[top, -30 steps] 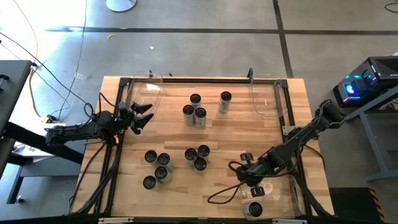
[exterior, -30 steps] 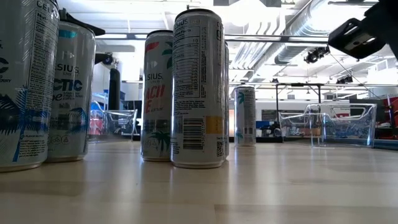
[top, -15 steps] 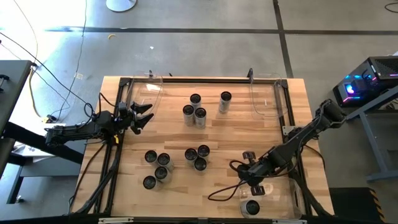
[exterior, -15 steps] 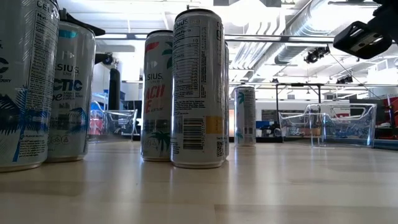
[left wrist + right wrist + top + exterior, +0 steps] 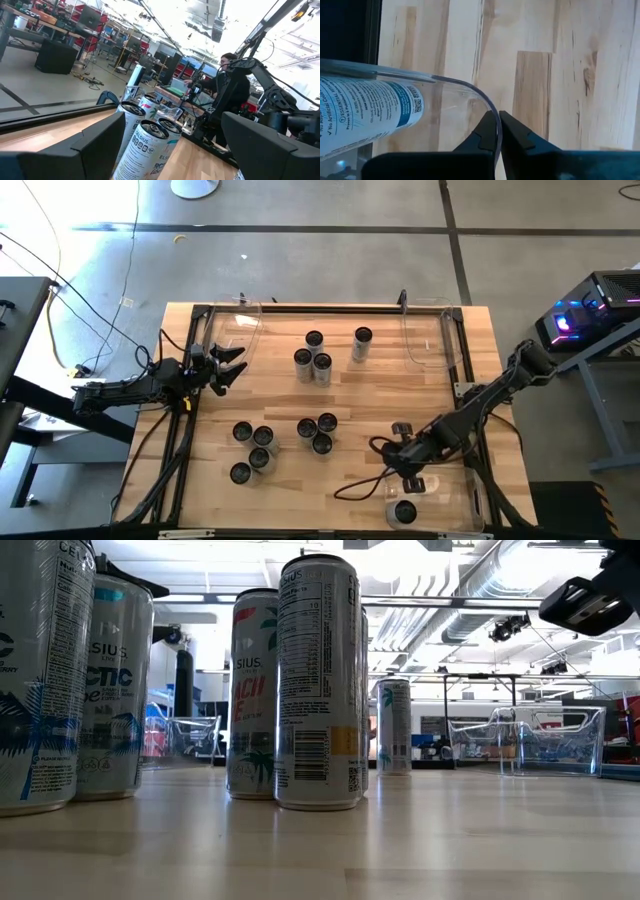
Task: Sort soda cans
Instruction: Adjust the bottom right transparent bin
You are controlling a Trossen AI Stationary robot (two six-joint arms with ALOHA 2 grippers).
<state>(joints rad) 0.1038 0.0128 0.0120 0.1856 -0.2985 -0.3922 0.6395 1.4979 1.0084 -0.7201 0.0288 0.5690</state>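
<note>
Slim silver-white soda cans stand upright on the wooden table: a far group [image 5: 312, 358], a single can [image 5: 362, 340], a middle group [image 5: 318, 431] and a near-left group [image 5: 252, 451]. One can with a blue label [image 5: 404, 513] [image 5: 367, 112] is inside the clear bin at the near right. My right gripper [image 5: 410, 475] [image 5: 498, 122] is shut, gripping that bin's curved rim [image 5: 470, 92] beside the can. My left gripper [image 5: 232, 365] [image 5: 173, 120] waits open at the table's left edge, pointing at the far cans [image 5: 147, 137].
Two more clear bins sit at the far edge, one at the left [image 5: 238, 325] and one at the right [image 5: 430, 330]. A dark frame runs along the table's edges [image 5: 330, 307]. A cable loops on the table near the right gripper [image 5: 355, 490]. Bare wood lies between the can groups.
My right gripper has drifted slightly toward the table's right above the near-right bin, and has closed. The can in that bin has shifted slightly with it; the other cans have not moved.
</note>
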